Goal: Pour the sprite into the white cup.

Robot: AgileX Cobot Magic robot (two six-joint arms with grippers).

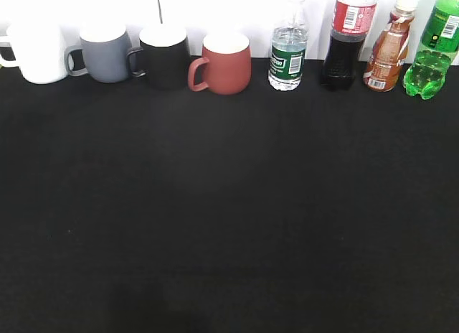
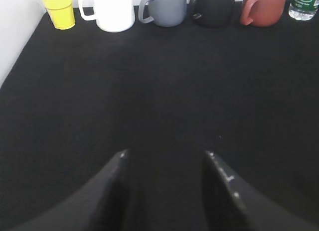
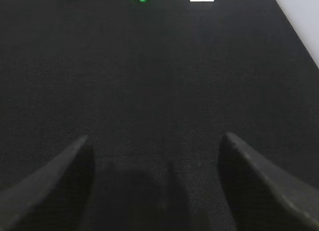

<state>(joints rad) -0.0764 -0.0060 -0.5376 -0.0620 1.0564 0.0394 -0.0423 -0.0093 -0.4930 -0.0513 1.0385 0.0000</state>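
Exterior view is showing the sprite [image 1: 432,49] standing far right and the white cup [image 1: 37,52] far left, well apart; both pincers, left pincer [image 2: 167,164] and right pincer [image 3: 157,146], are hovering agape, empty, over the counter [image 1: 229,204].

Only the fingers show. The left gripper [image 2: 167,156] has two matte black fingers [image 2: 115,191], broad, tapering to rounded tips with small pale scuffs along their edges. The right gripper [image 3: 154,139] has plain black, wedge-shaped fingers [image 3: 259,181], blurred.
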